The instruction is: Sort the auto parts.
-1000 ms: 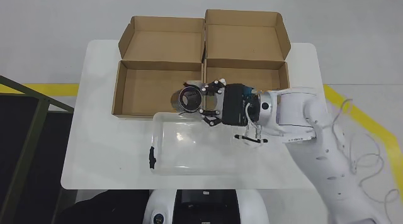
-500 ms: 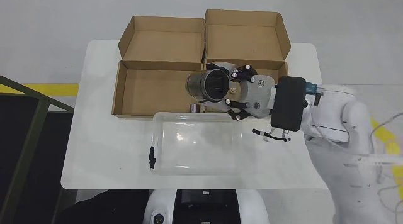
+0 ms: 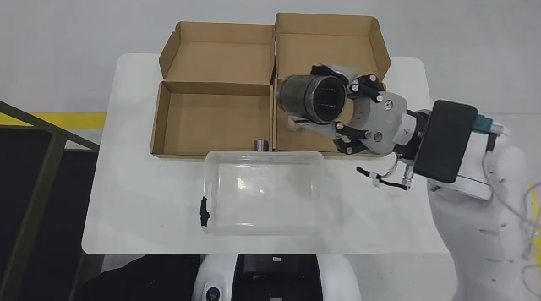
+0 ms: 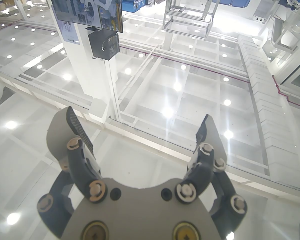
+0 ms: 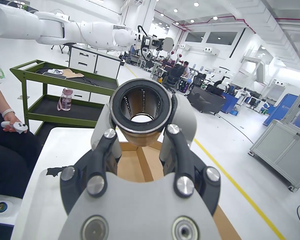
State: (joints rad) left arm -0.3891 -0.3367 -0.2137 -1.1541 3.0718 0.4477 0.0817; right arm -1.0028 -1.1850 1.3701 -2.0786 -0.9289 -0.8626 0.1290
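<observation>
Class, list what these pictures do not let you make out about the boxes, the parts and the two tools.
1. Right box: in the top view its floor is mostly covered by the cylindrical part and the right tool.
2. Small dark part by the left box front wall: too small in the top view to identify.
3. Left tool: its wrist view faces the ceiling, so what lies beneath it is unknown.

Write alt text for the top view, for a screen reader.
The right gripper holds a dark metal cylindrical sleeve above the right-hand open brown cardboard box on a white table. A matching left-hand box sits beside it; a clear plastic bin lies nearer the robot.
</observation>
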